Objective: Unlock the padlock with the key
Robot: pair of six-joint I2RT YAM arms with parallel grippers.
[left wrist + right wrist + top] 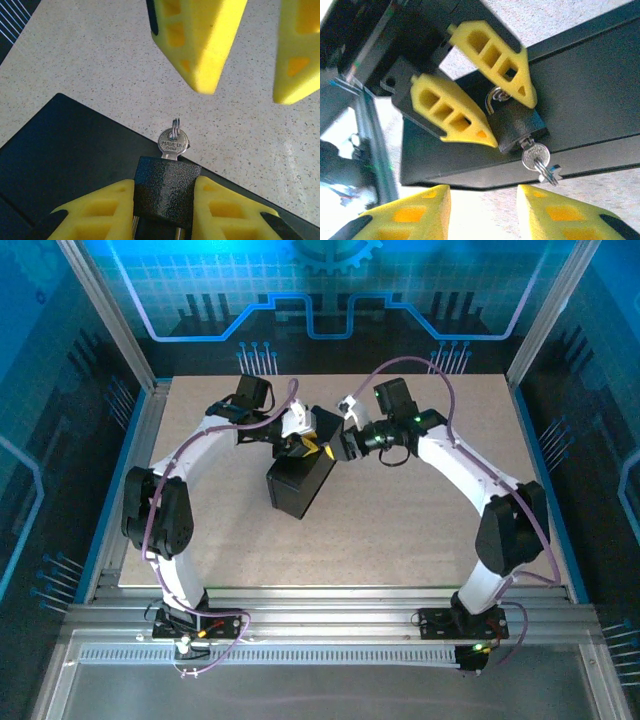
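The speckled counter (pixel 420 530) carried a black box (pixel 300 485) near its centre, with both arms meeting over the box's far end. The left gripper (pixel 165 186) was closed on the body of the padlock (pixel 167 195), one yellow finger on each side, holding it above the box lid. The right gripper (pixel 482 190) faced it with its jaws parted and nothing between them, just clear of the key. The key (pixel 173 141) sat inserted in the padlock's keyway, its silver head and small split ring (pixel 550 173) projecting toward the right gripper.
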